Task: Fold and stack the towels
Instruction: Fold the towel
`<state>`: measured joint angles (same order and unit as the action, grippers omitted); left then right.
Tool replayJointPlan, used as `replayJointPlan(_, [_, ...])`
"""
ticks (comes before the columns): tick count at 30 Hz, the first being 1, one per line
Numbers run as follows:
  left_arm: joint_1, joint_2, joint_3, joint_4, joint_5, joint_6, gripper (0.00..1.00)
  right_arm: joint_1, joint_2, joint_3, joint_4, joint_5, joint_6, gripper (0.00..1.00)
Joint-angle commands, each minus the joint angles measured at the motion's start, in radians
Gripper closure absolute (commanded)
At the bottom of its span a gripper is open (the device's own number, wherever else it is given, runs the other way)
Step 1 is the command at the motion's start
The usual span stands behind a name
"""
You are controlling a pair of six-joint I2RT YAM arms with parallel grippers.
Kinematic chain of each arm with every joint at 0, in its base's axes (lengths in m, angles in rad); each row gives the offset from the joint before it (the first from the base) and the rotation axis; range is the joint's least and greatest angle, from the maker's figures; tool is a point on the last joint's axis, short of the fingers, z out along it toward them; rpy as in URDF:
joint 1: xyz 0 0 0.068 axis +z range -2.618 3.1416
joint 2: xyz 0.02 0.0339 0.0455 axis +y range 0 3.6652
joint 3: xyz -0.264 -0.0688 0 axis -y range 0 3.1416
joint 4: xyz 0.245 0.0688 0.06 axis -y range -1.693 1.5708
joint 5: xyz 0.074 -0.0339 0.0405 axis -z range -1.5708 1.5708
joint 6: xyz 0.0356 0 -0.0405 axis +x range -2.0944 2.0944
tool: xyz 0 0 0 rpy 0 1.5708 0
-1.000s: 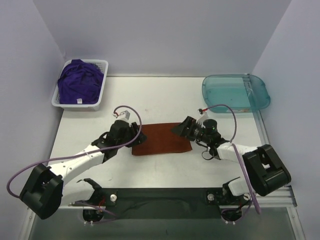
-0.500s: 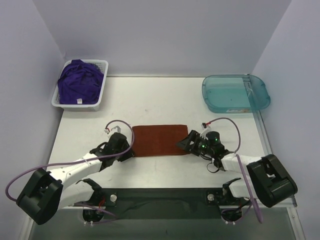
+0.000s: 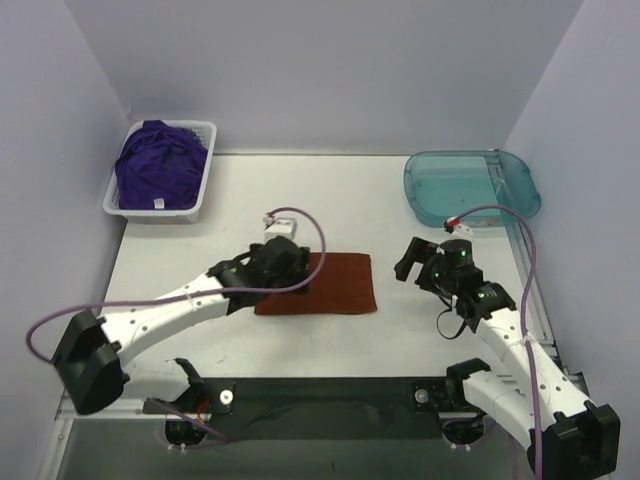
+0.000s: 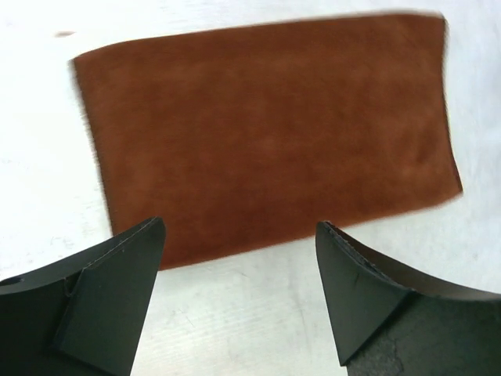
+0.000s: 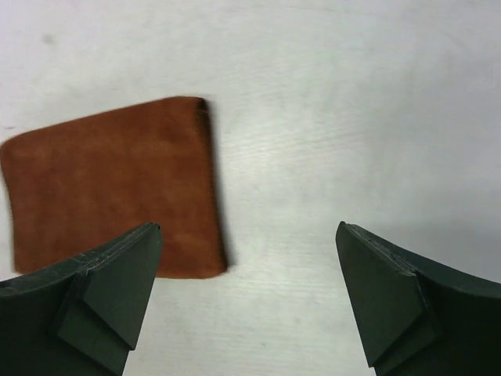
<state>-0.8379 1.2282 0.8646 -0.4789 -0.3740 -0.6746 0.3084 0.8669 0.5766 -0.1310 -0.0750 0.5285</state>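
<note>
There's the orange towel [image 3: 335,285] flat on the table [image 3: 300,200], left gripper [image 4: 240,225] above its nine o'clock end, right gripper [image 5: 249,227] off at three o'clock, both gaping and empty.

Flat at the middle of the table [image 3: 330,200]: a folded towel [image 3: 340,285], long sides running left to right. Over its left end, the left gripper [image 3: 290,262], at the tip of the left arm [image 3: 160,318] stretched in from the near-left corner. To the towel's right and clear of it, above the table, the right gripper [image 3: 410,258], between the towel and the table's right edge. In the far-left corner, a basket [image 3: 207,185] with a heap of towels [image 3: 158,165] inside. In the far-right corner, a tray [image 3: 450,190], well apart from the basket and behind the right gripper.
</note>
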Motion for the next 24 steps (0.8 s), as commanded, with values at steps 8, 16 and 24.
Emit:
replayJointPlan(8, [-0.331, 0.516, 0.540, -0.050, -0.149, 0.319, 0.12, -0.063, -0.058, 0.000, -0.358, 0.305, -0.018, 0.00])
replayJointPlan(16, [-0.394, 0.780, 0.725, -0.058, -0.065, 0.382, 0.18, -0.084, -0.060, -0.011, -0.366, 0.265, -0.004, 0.00])
replayJointPlan(24, [-0.402, 0.876, 0.751, -0.059, -0.026, 0.389, 0.25, -0.095, -0.069, -0.044, -0.360, 0.251, 0.010, 0.00])
